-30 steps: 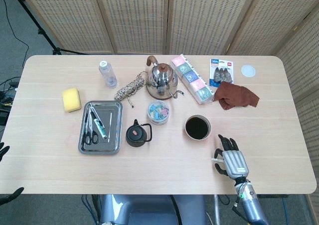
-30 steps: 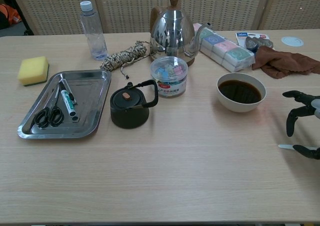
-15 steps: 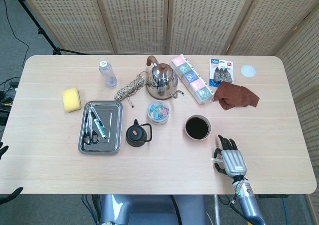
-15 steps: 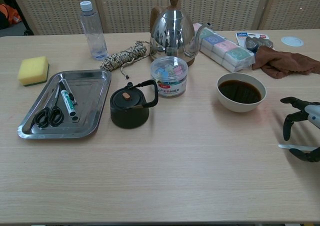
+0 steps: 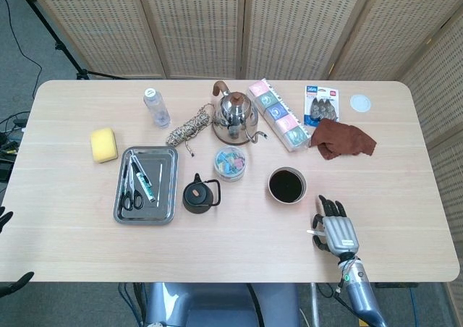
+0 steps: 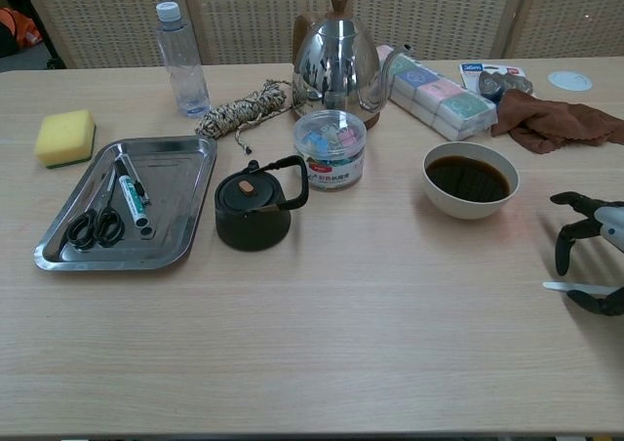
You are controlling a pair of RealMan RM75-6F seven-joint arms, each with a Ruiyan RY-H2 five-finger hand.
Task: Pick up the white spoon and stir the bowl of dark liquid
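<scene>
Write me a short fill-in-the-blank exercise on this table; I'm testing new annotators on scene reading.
1. The white bowl holds a ____ liquid.
2. The black-handled scissors lie in the metal ____.
3. The thin white spoon lies flat under the robot's ____ hand.

Missing words: dark; tray; right

You see a pale wood table (image 5: pixel 72 240), a yellow sponge (image 5: pixel 104 144), a silver tray (image 5: pixel 165 189), a black teapot (image 6: pixel 252 207), a shiny steel kettle (image 6: pixel 335 62) and a brown cloth (image 5: pixel 341 139). The white bowl (image 6: pixel 444 196) holds dark liquid; your grey-and-black right hand (image 5: pixel 337 227) covers a white spoon (image 6: pixel 570 287).
</scene>
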